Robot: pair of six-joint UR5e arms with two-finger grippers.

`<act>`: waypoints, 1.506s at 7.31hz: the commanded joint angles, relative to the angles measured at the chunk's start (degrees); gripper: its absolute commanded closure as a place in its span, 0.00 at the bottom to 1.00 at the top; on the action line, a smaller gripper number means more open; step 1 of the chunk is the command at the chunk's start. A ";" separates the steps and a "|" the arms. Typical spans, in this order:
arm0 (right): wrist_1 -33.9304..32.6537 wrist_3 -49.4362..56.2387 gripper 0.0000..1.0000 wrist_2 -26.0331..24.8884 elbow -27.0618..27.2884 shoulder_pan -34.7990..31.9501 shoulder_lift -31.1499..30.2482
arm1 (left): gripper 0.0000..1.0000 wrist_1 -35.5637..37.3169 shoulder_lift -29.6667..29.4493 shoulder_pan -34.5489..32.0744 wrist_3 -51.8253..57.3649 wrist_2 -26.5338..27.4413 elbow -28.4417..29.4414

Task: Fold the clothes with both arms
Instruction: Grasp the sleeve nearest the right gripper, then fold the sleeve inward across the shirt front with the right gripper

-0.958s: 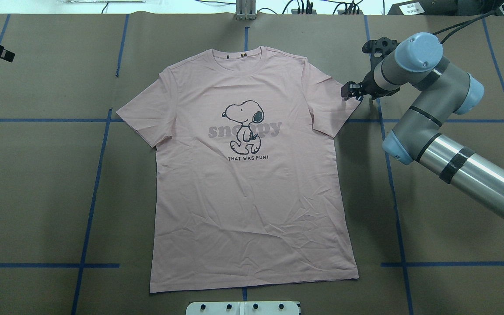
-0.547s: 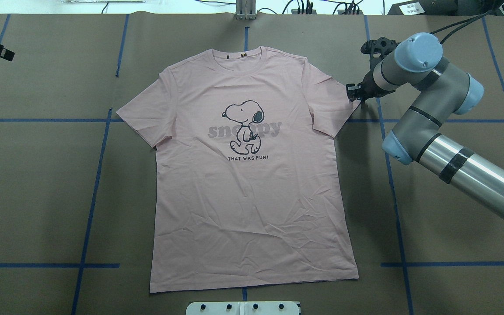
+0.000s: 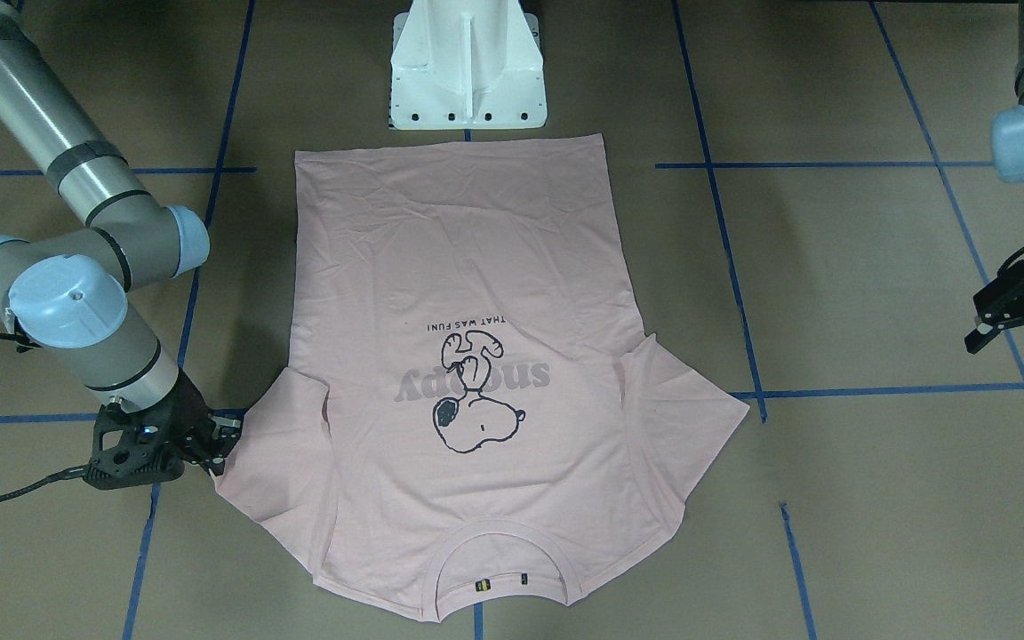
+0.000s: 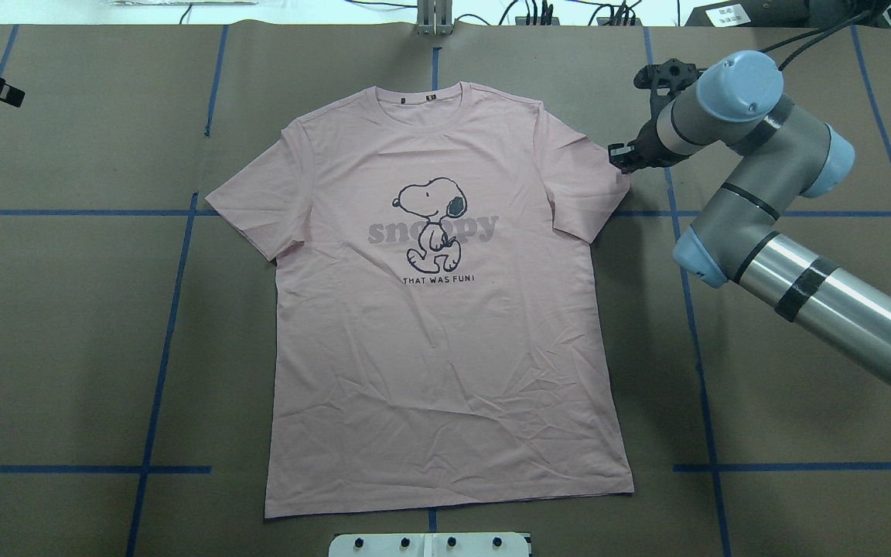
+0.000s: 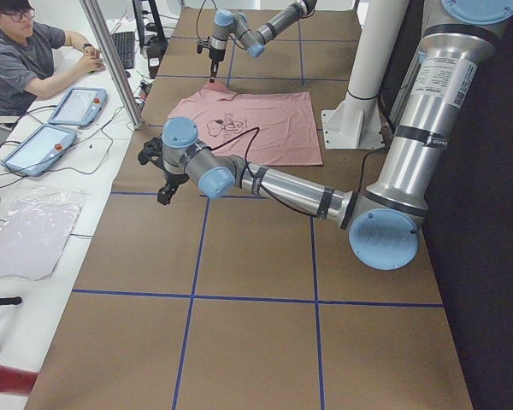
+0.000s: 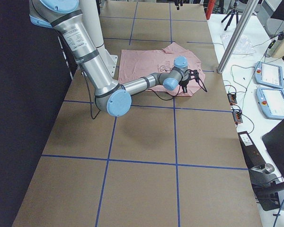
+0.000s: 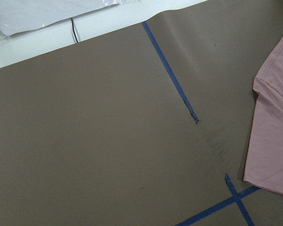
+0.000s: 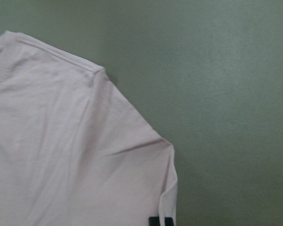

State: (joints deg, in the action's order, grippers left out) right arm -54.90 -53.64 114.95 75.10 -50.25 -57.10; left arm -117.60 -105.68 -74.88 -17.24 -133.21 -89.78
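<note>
The pale pink T-shirt point(image 4: 445, 348) lies flat and face up on the brown table, collar toward the far edge, Snoopy print point(image 4: 431, 220) showing. My right gripper point(image 4: 620, 158) sits at the outer hem of the shirt's right-hand sleeve, shut on that hem. In the front-facing view the gripper point(image 3: 214, 440) touches the sleeve point(image 3: 268, 462). The right wrist view shows the sleeve point(image 8: 61, 141) puckered toward its lower edge beside the black gripper tips. My left gripper point(image 3: 1020, 356) hangs open over bare table, well clear of the shirt point(image 3: 468, 267).
The white pedestal base point(image 3: 468, 80) stands just behind the shirt's bottom hem. Blue tape lines point(image 4: 159, 371) cross the brown table cover. A person point(image 5: 26, 60) sits at a side desk with tablets point(image 5: 77, 107) beyond the far table edge.
The right gripper's fingers have drawn together at the sleeve hem and shifted slightly toward the far edge. The shirt body and the left arm have not moved.
</note>
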 commanded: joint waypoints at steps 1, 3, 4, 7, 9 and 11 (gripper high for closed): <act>-0.29 -5.13 1.00 1.07 1.72 3.11 5.04 | 0.01 0.00 0.04 -0.09 0.10 0.06 0.05; -2.92 -8.92 1.00 -3.90 -1.59 6.55 11.45 | 0.01 0.00 0.21 -0.09 0.10 -0.03 0.05; -2.67 -8.93 1.00 -5.16 -8.24 7.00 16.45 | 0.01 0.00 0.30 -0.09 0.10 -0.03 0.05; -2.22 -8.50 0.00 -7.11 -10.59 7.36 17.81 | 0.01 0.00 0.21 -0.09 0.01 -0.03 -0.13; -3.01 -9.63 0.00 -6.06 -9.63 7.36 17.64 | 0.01 0.00 -1.01 0.52 -6.17 0.58 -0.21; -21.60 -9.64 0.00 2.09 1.54 5.88 14.67 | 0.01 -6.55 -1.72 7.60 -24.32 7.23 -0.48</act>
State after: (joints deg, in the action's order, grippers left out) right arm -64.61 -63.37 112.91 69.30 -43.34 -40.62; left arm -120.04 -107.15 -71.56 -30.52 -129.73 -90.23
